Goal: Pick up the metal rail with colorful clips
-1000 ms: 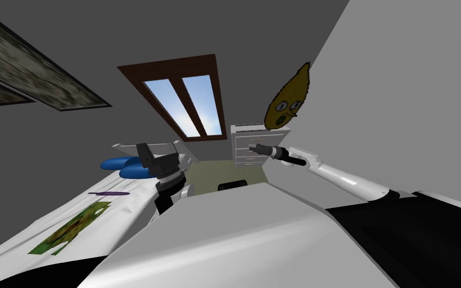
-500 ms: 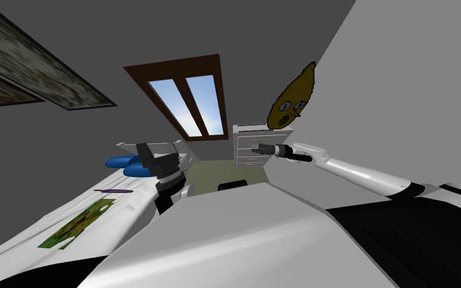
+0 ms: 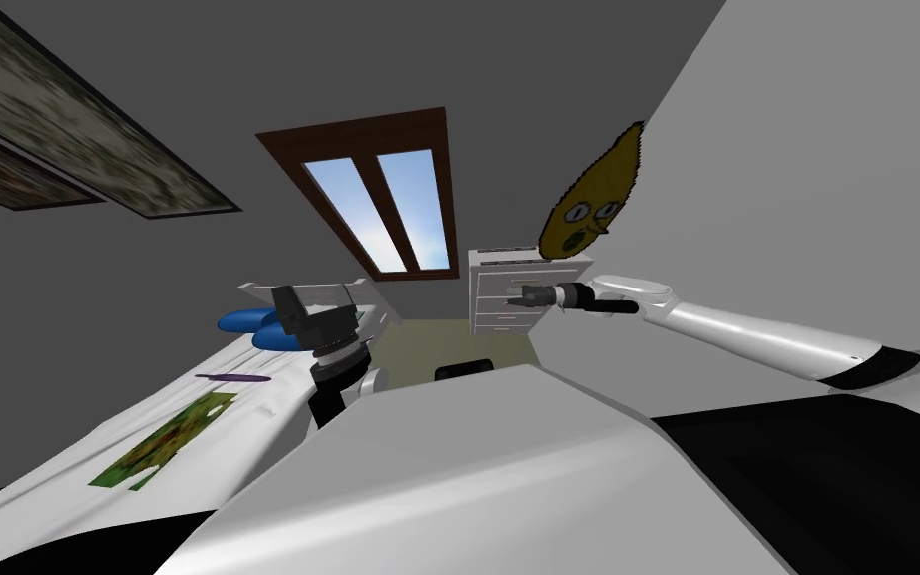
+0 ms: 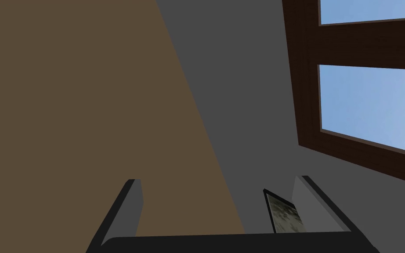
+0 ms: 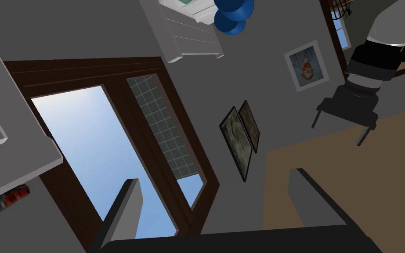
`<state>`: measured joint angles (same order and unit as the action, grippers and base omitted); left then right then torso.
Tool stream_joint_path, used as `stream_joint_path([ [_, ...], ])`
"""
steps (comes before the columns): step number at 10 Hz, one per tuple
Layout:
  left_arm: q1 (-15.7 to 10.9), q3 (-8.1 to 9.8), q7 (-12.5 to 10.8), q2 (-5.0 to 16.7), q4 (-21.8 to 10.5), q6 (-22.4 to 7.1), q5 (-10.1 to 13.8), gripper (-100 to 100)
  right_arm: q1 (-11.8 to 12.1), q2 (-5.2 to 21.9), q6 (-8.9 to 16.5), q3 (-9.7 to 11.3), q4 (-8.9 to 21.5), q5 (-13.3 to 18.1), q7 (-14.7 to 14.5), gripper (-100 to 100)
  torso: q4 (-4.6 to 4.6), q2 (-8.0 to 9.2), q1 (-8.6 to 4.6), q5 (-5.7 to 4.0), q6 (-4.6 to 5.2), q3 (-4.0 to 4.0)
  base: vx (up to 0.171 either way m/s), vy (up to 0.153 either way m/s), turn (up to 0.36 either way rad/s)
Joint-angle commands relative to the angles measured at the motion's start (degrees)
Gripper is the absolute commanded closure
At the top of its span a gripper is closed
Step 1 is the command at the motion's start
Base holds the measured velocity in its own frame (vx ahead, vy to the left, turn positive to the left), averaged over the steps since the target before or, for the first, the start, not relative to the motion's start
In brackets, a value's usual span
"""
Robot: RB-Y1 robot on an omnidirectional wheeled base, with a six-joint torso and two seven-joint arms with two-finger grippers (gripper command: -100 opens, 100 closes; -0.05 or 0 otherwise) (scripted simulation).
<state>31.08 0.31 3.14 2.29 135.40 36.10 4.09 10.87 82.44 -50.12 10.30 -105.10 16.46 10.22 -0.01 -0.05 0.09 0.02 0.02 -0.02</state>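
While my right arm stretches out toward the white chest of drawers (image 3: 496, 311) in the far corner, the right gripper (image 3: 512, 296) hangs just in front of the drawer fronts. I cannot tell whether it touches them. Its fingers (image 5: 124, 211) are spread wide with nothing between them. Through that hand's camera I make out what I take for the rail with clips (image 5: 5, 200): a short strip with red and pale pieces, lying on top of the white chest, which this camera sees upside down. It lies well off to one side of the gripper, and it is too small for me to read any further. The left gripper (image 3: 286, 299) is held up beside the bed (image 3: 248, 414), close to two blue pillows (image 3: 248, 321), its fingers likewise parted and holding nothing. On the white bed cover lie a thin purple object (image 3: 233, 378) and a green patterned patch (image 3: 164, 439). A brown-framed window (image 3: 378, 205) sits between bed and chest, and a yellow leaf-shaped face (image 3: 588, 195) hangs on the wall above the chest.
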Motion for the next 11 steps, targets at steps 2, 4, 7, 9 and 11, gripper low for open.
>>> stream_joint_path([
  [2, 0.00, 0.00, 0.00, 0.00, 0.00, 0.00, 0.00, 0, -0.13, 4.46, -1.04, -0.05, 1.33, 1.30, -0.04, -100, -0.01, -0.05, 0.02, 0.00, -0.02, -0.03, 0.027, 0.039, 0.051],
  [4, 0.00, 0.00, 0.00, 0.00, 0.00, 0.00, 0.00, 0, -0.29, 7.43, -2.12, -0.05, 2.80, 2.63, -0.08, -100, 0.00, -0.01, 0.01, 0.00, 0.00, -0.01, 0.017, 0.033, 0.034],
  [7, 0.00, 0.00, 0.00, 0.00, 0.00, 0.00, 0.00, 0, -0.33, 12.15, -3.14, -0.09, 4.20, 3.99, -0.15, -100, -0.01, -0.03, 0.00, -0.01, 0.00, -0.02, 0.030, 0.036, 0.036],
  [9, 0.00, 0.00, 0.00, 0.00, 0.00, 0.00, 0.00, 0, -0.33, 14.18, -3.14, -0.09, 4.20, 3.99, -0.15, -100, -0.03, -0.10, 0.04, 0.00, -0.01, -0.06, 0.025, 0.026, 0.021],
  [11, 0.00, 0.00, 0.00, 0.00, 0.00, 0.00, 0.00, 0, -0.23, 17.85, -4.11, -0.15, 5.53, 5.39, -0.25, -100, -0.02, -0.09, 0.01, -0.01, -0.02, -0.05, 0.042, 0.032, 0.057],
])
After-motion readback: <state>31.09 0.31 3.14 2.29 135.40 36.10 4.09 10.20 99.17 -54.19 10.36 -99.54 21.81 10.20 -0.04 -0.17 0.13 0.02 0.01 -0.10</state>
